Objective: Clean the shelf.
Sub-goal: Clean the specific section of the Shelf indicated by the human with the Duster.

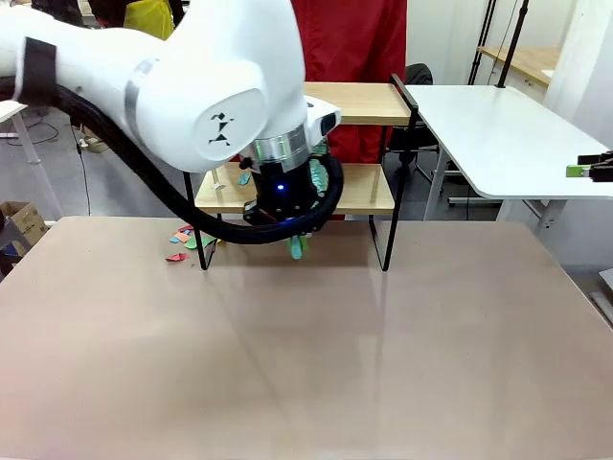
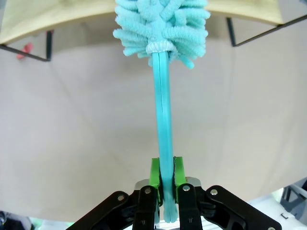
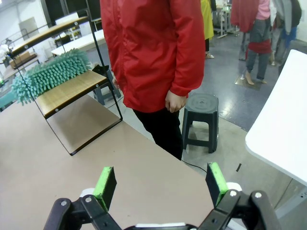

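At the lower board of the shelf (image 1: 364, 187), your left gripper (image 2: 166, 177) clamps the teal duster (image 2: 163, 28) by its handle; sweep flat, edge to edge. Your right gripper (image 3: 160, 184), apart from the shelf, gapes empty.

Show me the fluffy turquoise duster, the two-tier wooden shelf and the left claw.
Fluffy turquoise duster (image 2: 160, 24): left wrist view, on its fluffy head.
Two-tier wooden shelf (image 1: 369, 188): front view, on the lower board.
Left claw (image 2: 166, 165): left wrist view, between the green pads gripping the handle.
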Motion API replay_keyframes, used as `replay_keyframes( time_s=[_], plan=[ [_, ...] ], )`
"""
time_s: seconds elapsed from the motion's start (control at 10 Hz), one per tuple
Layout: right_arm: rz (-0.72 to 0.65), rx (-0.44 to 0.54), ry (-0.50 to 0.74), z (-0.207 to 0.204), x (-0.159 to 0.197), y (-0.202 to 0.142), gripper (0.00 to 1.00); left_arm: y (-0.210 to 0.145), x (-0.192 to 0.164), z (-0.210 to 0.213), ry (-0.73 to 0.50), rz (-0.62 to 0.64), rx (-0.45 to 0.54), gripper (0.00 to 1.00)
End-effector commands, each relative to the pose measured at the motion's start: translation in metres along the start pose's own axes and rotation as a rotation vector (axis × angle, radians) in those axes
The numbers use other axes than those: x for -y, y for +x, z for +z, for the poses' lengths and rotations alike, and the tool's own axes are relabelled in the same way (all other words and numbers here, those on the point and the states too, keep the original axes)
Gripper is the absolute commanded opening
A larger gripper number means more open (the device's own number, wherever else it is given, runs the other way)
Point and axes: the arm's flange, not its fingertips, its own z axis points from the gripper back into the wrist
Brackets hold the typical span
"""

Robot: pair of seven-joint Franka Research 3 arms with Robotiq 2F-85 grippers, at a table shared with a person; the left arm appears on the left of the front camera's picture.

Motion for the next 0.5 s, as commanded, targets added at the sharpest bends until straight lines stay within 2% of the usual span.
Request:
replay_keyframes(
  time_s=[0.0,0.4],
  plan=[
    [0.003,-0.002,0.001,0.0,-0.002,0.002,1.0,-0.004,-0.03,0.002,0.037,-0.007,-0.05,0.13],
    [0.003,-0.002,0.001,0.0,-0.002,0.002,1.0,0.001,-0.074,0.015,0.148,-0.007,-0.08,0.13]
  ],
)
